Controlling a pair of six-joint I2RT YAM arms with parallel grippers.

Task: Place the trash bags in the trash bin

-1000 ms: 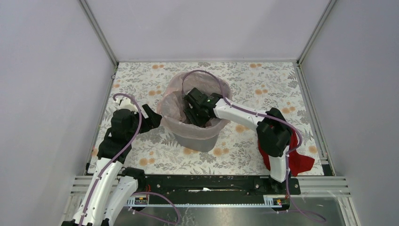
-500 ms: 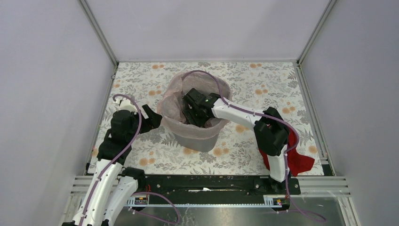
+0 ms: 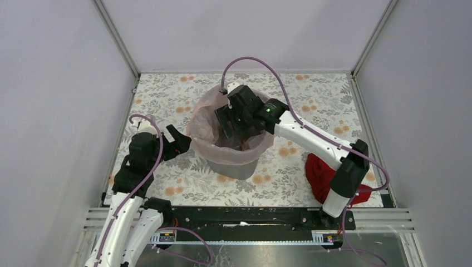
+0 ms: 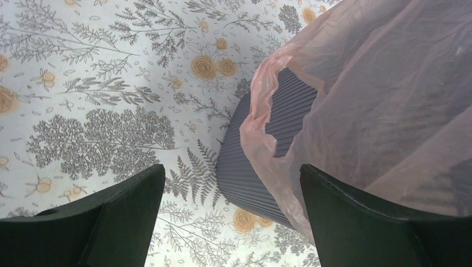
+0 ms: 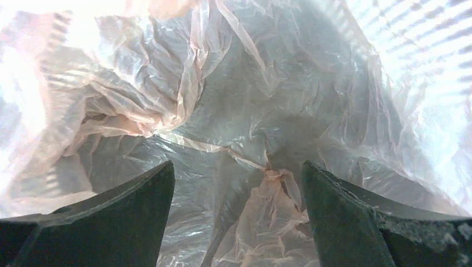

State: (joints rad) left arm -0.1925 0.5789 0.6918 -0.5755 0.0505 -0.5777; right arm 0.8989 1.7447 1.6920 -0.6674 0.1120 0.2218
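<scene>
The dark grey mesh trash bin point(image 3: 236, 167) stands mid-table, lined by the thin pale-pink trash bag point(image 3: 201, 133), whose edge is draped over its rim. My right gripper point(image 3: 236, 125) is open inside the bin's mouth, pointing down into it; its wrist view shows only the crumpled bag point(image 5: 245, 105) lining the inside, nothing between its jaws. My left gripper point(image 3: 181, 142) is open just left of the bin. Its wrist view shows the bag's hem point(image 4: 261, 122) hanging over the ribbed bin wall point(image 4: 245, 178), with nothing held.
A dark red cloth point(image 3: 328, 178) lies on the floral tablecloth point(image 3: 311, 100) at the right, beside the right arm's base. Grey walls close in the table on three sides. The black rail point(image 3: 245, 217) runs along the near edge.
My right gripper has risen within the bin and its arm has swung outward, uncovering more of the red cloth. My left gripper has stayed beside the bin.
</scene>
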